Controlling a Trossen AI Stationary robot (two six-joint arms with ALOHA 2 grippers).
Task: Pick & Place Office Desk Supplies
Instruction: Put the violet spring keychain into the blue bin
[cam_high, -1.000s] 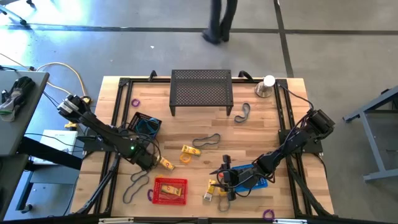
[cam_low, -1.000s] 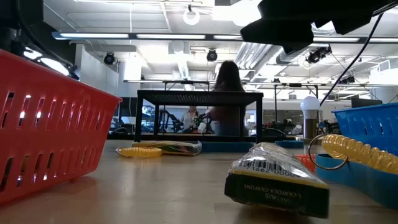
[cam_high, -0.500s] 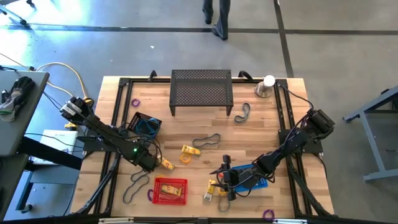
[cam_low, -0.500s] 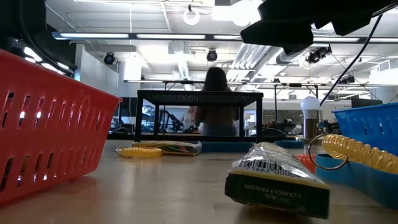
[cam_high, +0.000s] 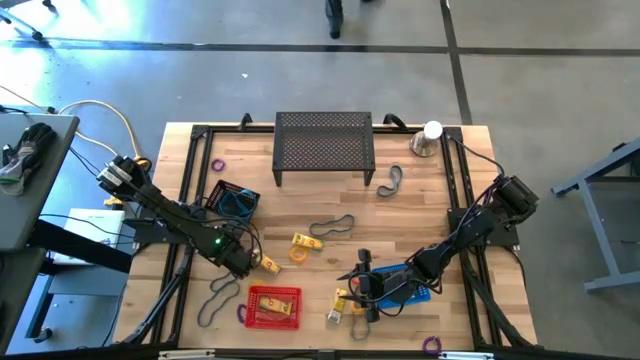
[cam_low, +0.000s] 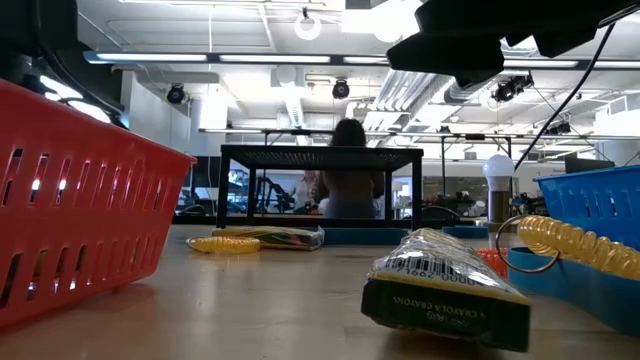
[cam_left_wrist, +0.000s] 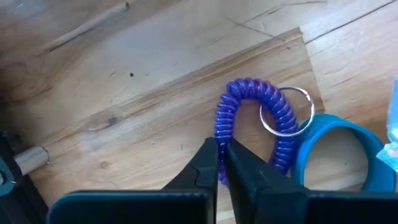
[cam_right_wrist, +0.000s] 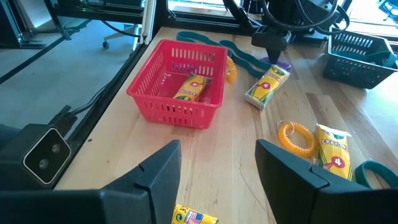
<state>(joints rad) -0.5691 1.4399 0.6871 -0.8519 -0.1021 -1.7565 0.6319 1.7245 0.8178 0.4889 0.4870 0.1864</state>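
My left gripper (cam_high: 243, 262) points down at the table's left middle, shut on a purple spiral coil band (cam_left_wrist: 249, 109) with a metal key ring (cam_left_wrist: 287, 112). A blue ring (cam_left_wrist: 336, 149) lies against the coil. My right gripper (cam_right_wrist: 217, 174) hangs open over the near middle, beside a blue basket (cam_high: 408, 287), with nothing between its fingers. Loose supplies lie around: yellow crayon boxes (cam_high: 307, 241) (cam_right_wrist: 267, 84), an orange coil (cam_right_wrist: 296, 138), dark band loops (cam_high: 331, 227) (cam_high: 390, 180), and a purple ring (cam_high: 217, 165). The red basket (cam_high: 273, 307) holds a crayon box (cam_right_wrist: 189, 87). My left gripper pinches one side of the coil band's loop (cam_left_wrist: 222, 140) between its two fingers. The fingers come from above and point down. The coil lies flat on the table, its key ring on the side away from the fingers.
A black mesh stand (cam_high: 324, 145) and a silver cone with a white ball (cam_high: 428, 138) stand at the far edge. A dark basket (cam_high: 233, 200) sits just beyond my left gripper. A person (cam_low: 348, 170) stands beyond the far edge. Bare wood lies between stand and loops.
Neither arm has visibly moved. The person beyond the table's far edge has walked farther away from it.
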